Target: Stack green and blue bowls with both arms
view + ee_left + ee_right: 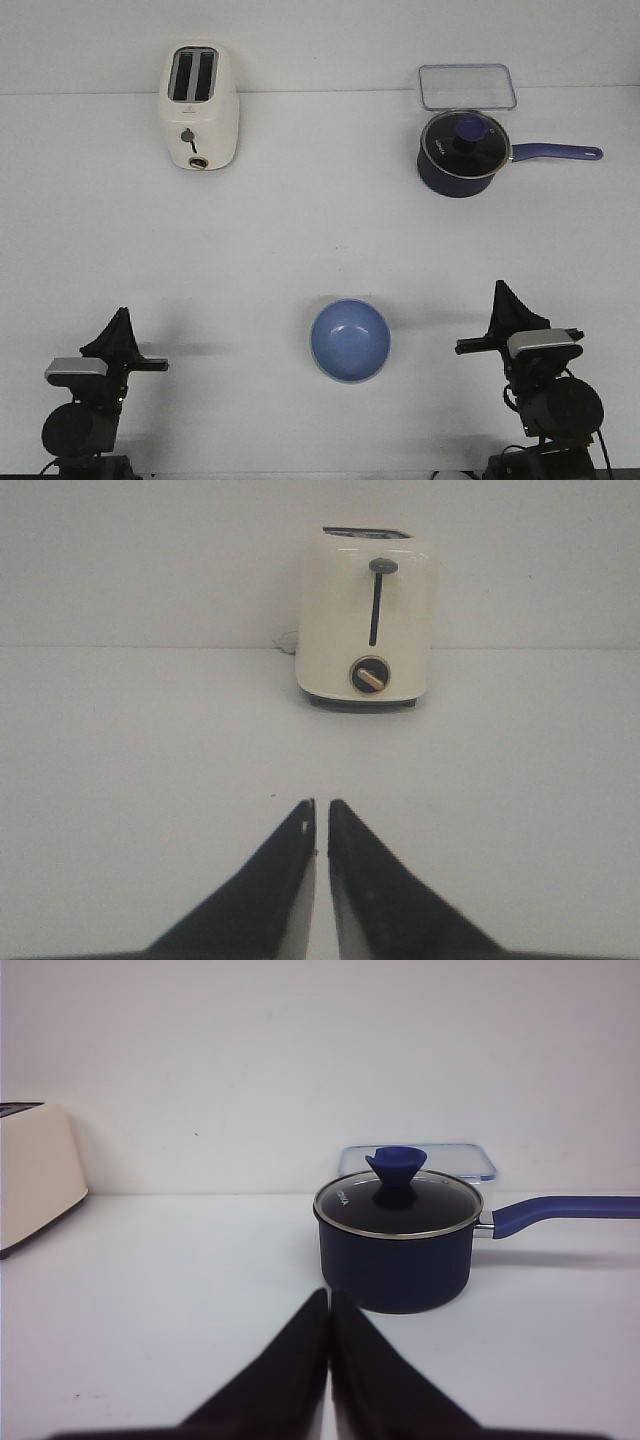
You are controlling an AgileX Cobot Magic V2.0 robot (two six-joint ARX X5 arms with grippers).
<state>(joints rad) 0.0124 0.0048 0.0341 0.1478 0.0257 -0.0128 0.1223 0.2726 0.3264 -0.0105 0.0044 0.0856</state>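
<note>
The periwinkle blue bowl (349, 340) stands upright on the white table (300, 250), near the front edge and midway between the two arms. No pale green bowl shows in any view. My left gripper (122, 316) is held well above the table at the front left, well left of the bowl, shut and empty; in the left wrist view (321, 803) its fingertips nearly touch. My right gripper (498, 288) is held well above the table at the front right, well right of the bowl, shut and empty; it also shows in the right wrist view (329, 1294). The bowl is outside both wrist views.
A cream toaster (199, 107) stands at the back left and shows in the left wrist view (367, 617). A dark navy saucepan with a glass lid (463, 152) stands at the back right, handle pointing right, with a clear lidded box (467, 86) behind it.
</note>
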